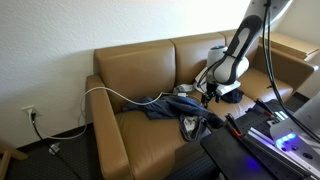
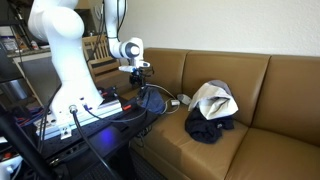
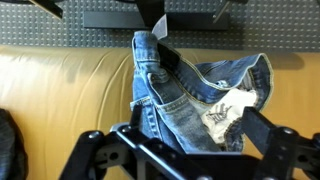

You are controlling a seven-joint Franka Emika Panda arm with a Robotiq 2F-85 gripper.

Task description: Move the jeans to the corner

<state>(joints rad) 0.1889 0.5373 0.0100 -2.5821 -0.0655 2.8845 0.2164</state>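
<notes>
Jeans (image 3: 185, 100) bunched on the tan couch (image 1: 140, 65) seat, centre frame in the wrist view. We note the gripper (image 1: 210, 96) well above them, jaws spread wide, denim below.

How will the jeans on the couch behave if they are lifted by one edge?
Probably floppy: the jeans lie crumpled with folds, so the rest would likely hang and drag. On the smooth brown couch they may slide when pushed, bunching up rather than rolling.
</notes>
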